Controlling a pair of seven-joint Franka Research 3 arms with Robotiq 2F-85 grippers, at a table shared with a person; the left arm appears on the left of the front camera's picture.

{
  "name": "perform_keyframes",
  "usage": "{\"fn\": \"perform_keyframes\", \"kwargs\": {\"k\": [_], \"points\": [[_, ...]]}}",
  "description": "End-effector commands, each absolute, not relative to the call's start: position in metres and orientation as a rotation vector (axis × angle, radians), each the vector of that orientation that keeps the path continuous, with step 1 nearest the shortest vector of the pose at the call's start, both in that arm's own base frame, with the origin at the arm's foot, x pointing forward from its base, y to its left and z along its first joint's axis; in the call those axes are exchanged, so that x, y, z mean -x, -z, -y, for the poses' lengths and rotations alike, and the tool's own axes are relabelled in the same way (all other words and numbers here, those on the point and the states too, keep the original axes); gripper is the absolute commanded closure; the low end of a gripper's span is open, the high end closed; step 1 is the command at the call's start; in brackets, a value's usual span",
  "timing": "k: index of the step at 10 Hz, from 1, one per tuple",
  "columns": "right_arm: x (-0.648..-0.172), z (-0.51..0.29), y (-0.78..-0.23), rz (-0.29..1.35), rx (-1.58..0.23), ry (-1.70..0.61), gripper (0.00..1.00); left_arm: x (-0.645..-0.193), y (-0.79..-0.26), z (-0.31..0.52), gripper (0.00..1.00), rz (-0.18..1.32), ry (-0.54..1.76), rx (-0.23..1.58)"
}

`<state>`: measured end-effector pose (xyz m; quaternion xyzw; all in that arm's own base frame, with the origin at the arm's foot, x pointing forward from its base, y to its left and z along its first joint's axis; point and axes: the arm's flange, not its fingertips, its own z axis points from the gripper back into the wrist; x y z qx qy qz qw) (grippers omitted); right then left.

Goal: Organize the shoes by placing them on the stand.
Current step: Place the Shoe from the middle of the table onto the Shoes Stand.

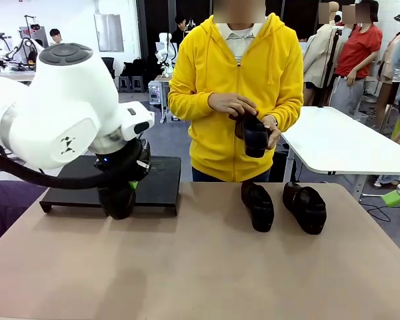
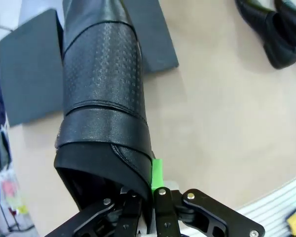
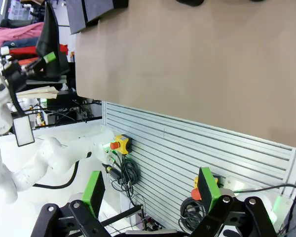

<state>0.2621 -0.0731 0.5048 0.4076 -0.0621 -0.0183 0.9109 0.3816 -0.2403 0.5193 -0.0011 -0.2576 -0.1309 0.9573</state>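
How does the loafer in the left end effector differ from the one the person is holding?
Grip: the robot's loafer is pinched at its collar by the left end effector; the person's loafer is cradled in both hands. Position: the robot's loafer is held toe pointing away, well above the table by the stand; the person's loafer is at waist height beyond the table. Both are black leather slip-ons.

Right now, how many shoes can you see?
4: one shoe in the left gripper near the stand, two shoes side by side on the table, one shoe in the person's hands.
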Motion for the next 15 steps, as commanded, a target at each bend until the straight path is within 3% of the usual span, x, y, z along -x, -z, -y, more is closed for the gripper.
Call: {"fn": "perform_keyframes", "kwargs": {"k": [1, 3, 6, 8, 9, 13, 15], "points": [[-0.262, 0.078, -0.505, 0.136, -0.837, 0.011, 0.00, -0.423, -0.518, 0.202, 1.00, 0.519, 0.402, 0.036], [-0.262, 0.078, -0.505, 0.136, -0.837, 0.011, 0.00, -0.466, -0.503, 0.137, 1.00, 0.553, 0.440, -0.011], [-0.262, 0.078, -0.505, 0.136, -0.837, 0.011, 0.00, -0.499, -0.479, 0.054, 1.00, 0.597, 0.311, -0.072], [-0.262, 0.078, -0.505, 0.136, -0.837, 0.011, 0.00, -0.501, -0.477, 0.040, 1.00, 0.550, 0.194, -0.044], [-0.262, 0.078, -0.505, 0.136, -0.837, 0.011, 0.00, -0.499, -0.474, 0.037, 1.00, 0.563, 0.293, -0.074], [-0.262, 0.078, -0.505, 0.136, -0.837, 0.011, 0.00, -0.501, -0.466, 0.038, 1.00, 0.547, 0.272, -0.066], [-0.262, 0.078, -0.505, 0.136, -0.837, 0.011, 0.00, -0.528, -0.456, 0.021, 1.00, 0.629, 0.189, -0.135]]}}
